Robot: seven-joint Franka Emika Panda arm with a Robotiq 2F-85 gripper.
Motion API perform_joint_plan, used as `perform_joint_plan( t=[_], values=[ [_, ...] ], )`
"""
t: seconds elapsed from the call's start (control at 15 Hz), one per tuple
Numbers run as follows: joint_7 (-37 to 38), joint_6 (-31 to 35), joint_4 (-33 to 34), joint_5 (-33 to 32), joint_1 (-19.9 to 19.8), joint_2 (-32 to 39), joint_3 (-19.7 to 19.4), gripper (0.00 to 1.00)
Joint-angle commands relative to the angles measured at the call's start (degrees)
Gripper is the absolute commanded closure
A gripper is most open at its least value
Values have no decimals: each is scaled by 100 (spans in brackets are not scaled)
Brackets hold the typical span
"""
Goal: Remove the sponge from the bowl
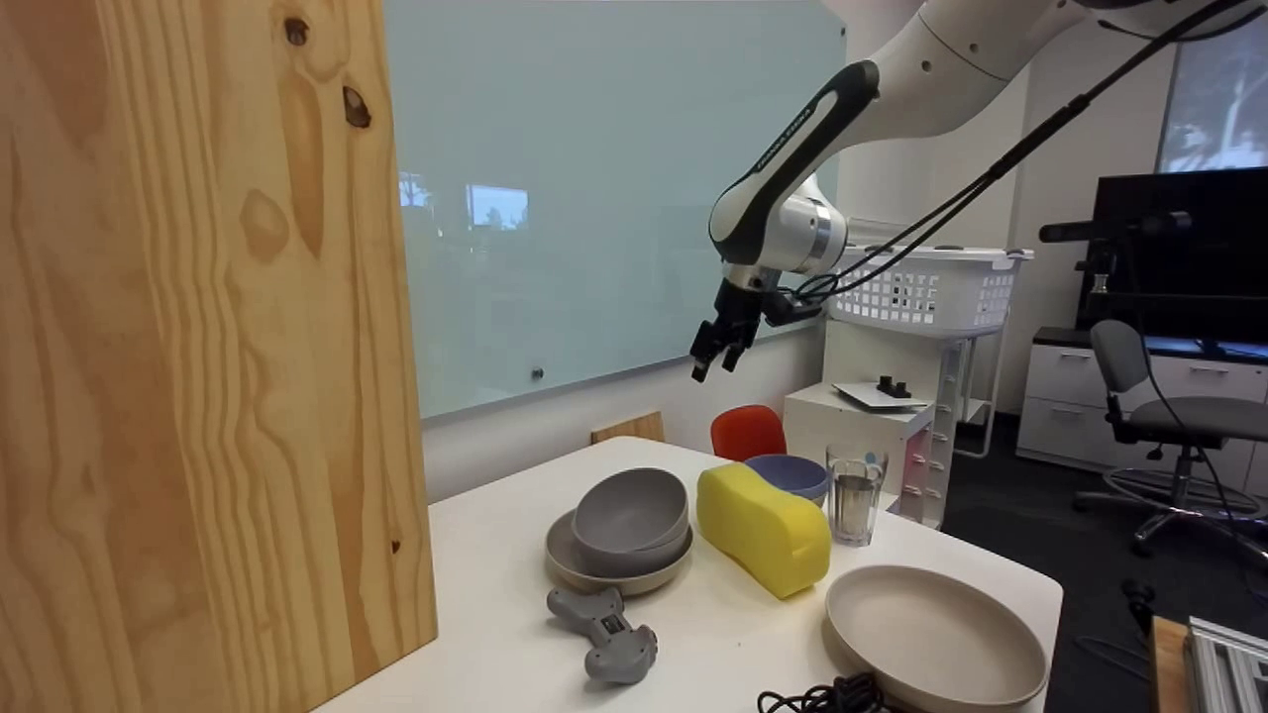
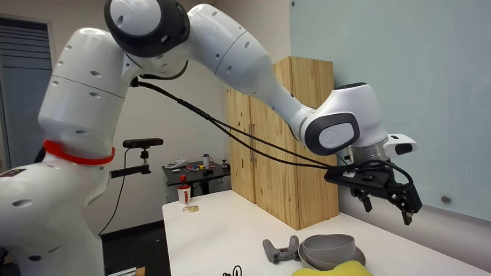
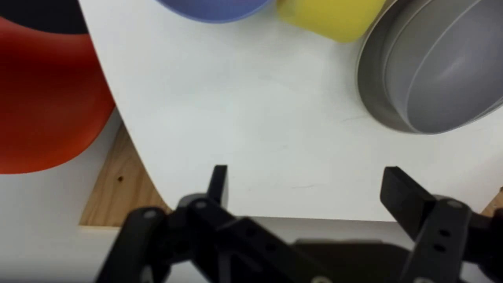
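The bright yellow sponge (image 1: 763,525) rests on the white table, outside the small bowl. Directly behind it in that exterior view is the bowl (image 1: 788,472), blue-lavender inside and partly covered by the sponge. From the wrist view, the sponge (image 3: 334,17) and the bowl (image 3: 212,10) lie close together at the top edge, both cut off; whether they touch I cannot tell. Only the sponge's top (image 2: 333,270) shows in an exterior view, with the bowl out of sight there. My gripper (image 3: 306,177) hangs well above the table, fingers wide apart and nothing between them.
Grey bowls (image 1: 634,515) are stacked beside the sponge, with a game controller (image 1: 604,634) in front. A drinking glass (image 1: 854,505) stands by the bowl. A large beige bowl (image 1: 936,634) and black cable (image 1: 837,696) lie nearer. Wooden cabinet (image 1: 218,347) and red chair (image 1: 748,433) flank the table.
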Motion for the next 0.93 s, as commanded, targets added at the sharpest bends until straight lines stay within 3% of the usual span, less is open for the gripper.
perform_joint_plan(
  t=[0.0,0.2,0.87],
  values=[
    [1397,625,-451,-1283,305,-248,-373,0],
    [2085,565,-778,-1906,399,-547,-449,0],
    [2716,65,-2221,-2270,718,-2289,86,0]
  ],
)
